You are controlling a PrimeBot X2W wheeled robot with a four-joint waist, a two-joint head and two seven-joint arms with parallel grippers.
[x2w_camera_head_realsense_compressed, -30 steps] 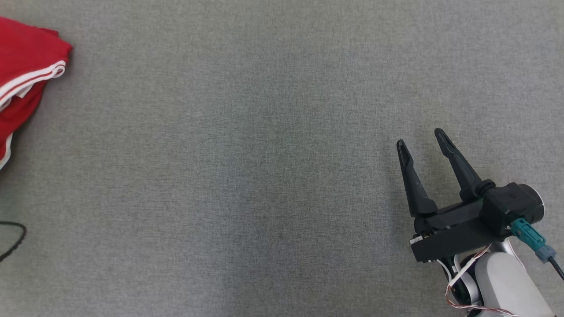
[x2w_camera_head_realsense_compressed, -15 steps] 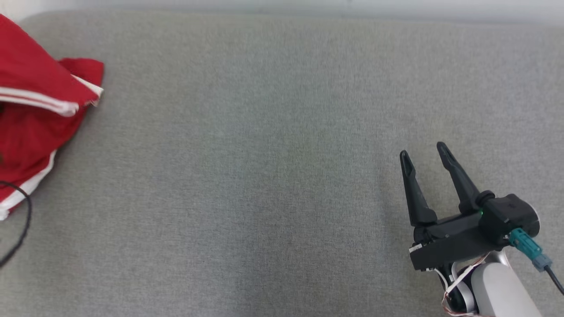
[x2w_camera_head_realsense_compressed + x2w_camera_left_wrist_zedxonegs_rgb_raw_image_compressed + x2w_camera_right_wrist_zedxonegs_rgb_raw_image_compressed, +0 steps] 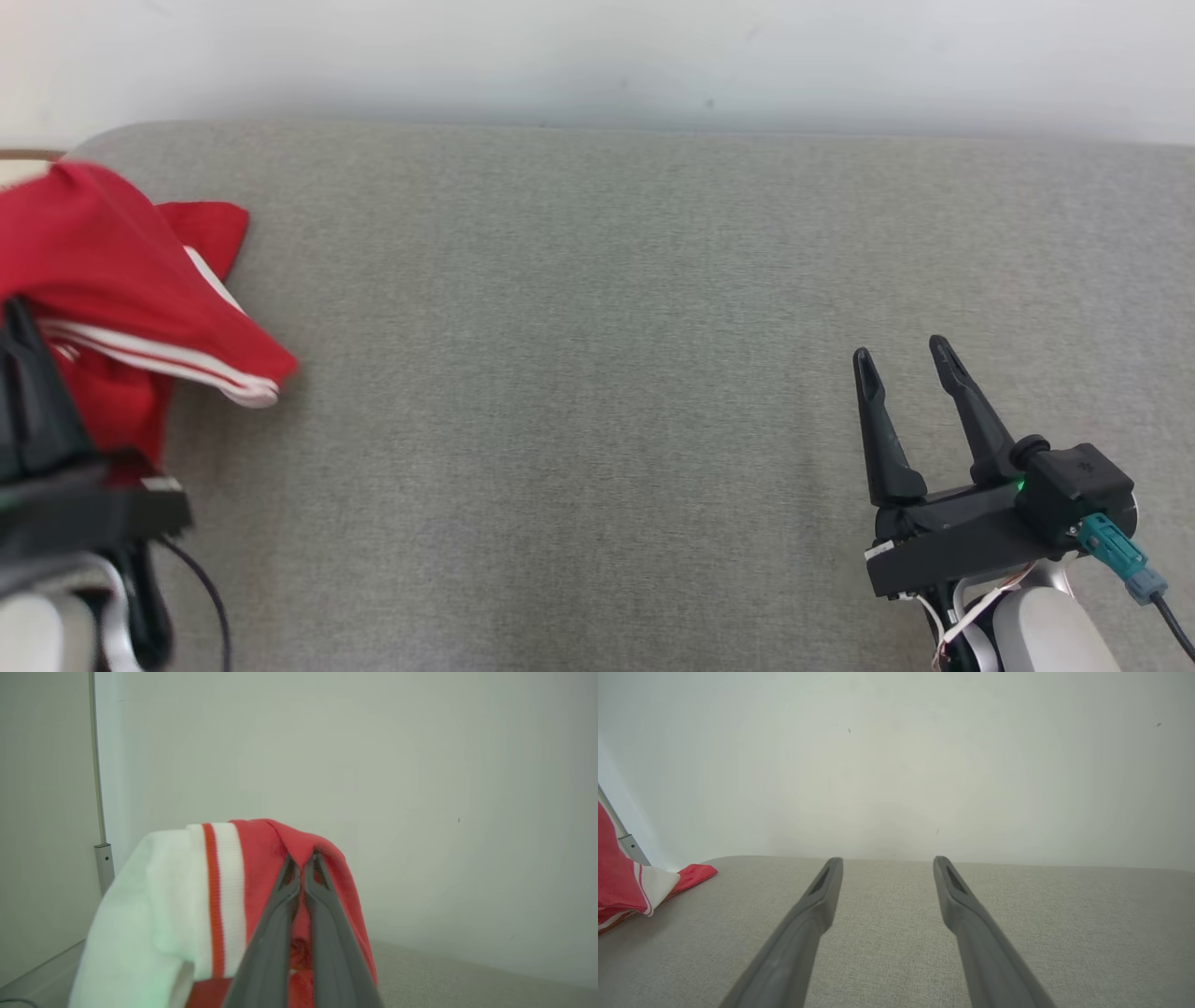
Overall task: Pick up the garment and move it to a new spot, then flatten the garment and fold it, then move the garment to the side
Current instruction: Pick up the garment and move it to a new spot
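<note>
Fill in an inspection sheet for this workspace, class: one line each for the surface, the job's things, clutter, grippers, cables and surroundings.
Surface: grey fabric pad, flat, with a rounded far-left corner.
Job's things: red garment with white stripes, bunched and lifted at the left, one end resting on the pad.
Clutter: nothing seen.
Grippers: left gripper shut on the garment; right gripper open, holding nothing, over the pad's right side.
Cables: black cable loops beside the left wrist; teal connector and thin wires at the right wrist.
Surroundings: pale wall behind the pad; metal post at the left.
</note>
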